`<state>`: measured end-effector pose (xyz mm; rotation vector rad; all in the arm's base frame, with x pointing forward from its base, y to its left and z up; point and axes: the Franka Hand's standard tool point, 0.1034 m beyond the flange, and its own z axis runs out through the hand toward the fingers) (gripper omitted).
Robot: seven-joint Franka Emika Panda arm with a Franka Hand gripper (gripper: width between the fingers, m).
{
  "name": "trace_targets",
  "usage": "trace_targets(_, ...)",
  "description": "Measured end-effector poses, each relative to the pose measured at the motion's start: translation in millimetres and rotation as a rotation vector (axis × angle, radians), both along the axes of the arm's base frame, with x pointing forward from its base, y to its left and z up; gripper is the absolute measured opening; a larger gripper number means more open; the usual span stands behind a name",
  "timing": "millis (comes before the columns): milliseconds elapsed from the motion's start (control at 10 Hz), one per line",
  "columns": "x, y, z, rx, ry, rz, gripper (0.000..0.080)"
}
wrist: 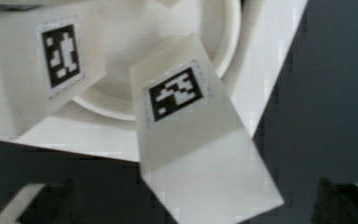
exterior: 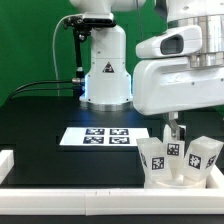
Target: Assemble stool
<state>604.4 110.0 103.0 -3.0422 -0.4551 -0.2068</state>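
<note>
The stool's round white seat (exterior: pixel 183 180) lies at the exterior view's right, near the front rail. Three chunky white legs (exterior: pixel 176 152) with black-and-white tags stand on it. My gripper (exterior: pixel 172 131) hangs right above them, pointing down. In the wrist view one tagged leg (wrist: pixel 197 130) runs between my two dark fingertips (wrist: pixel 16 205), which stand wide apart and do not touch it. My gripper (wrist: pixel 194 212) is open. A second tagged leg (wrist: pixel 34 60) and the curved seat rim (wrist: pixel 108 106) show behind it.
The marker board (exterior: pixel 105 137) lies flat on the black table in front of the robot's base (exterior: pixel 106 78). A long white rail (exterior: pixel 90 200) runs along the front edge and another piece of rail (exterior: pixel 5 165) sits at the exterior view's left.
</note>
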Motion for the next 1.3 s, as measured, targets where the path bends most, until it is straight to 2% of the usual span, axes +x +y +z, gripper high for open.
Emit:
trace_targets(200, -4.9, 3.4, -8.1, -0.021, 0.044, 0.064, 0.0649)
trace_targets(400, -0.2, 1.8, -15.6, -0.062, 0.052, 0.124, 0.0649)
trace_targets(500, 0.5, 2.2, -18.1, -0.061, 0.058, 0.1, 0.0649)
trace_targets(700, -5.0, 15.2, -27.0, -0.048, 0.078, 0.016, 0.0649)
trace_targets(900, -4.4, 14.1, -27.1, -0.044, 0.08, -0.027, 0.0622)
trace_targets(1000, -4.4, 13.6, -27.2, -0.043, 0.081, -0.04, 0.0451)
trace_targets(1100, -4.6, 13.0, -27.5, -0.039, 0.084, -0.091, 0.0334)
trace_targets(1300, -4.9, 12.2, -28.2, -0.025, 0.093, -0.262, 0.0334)
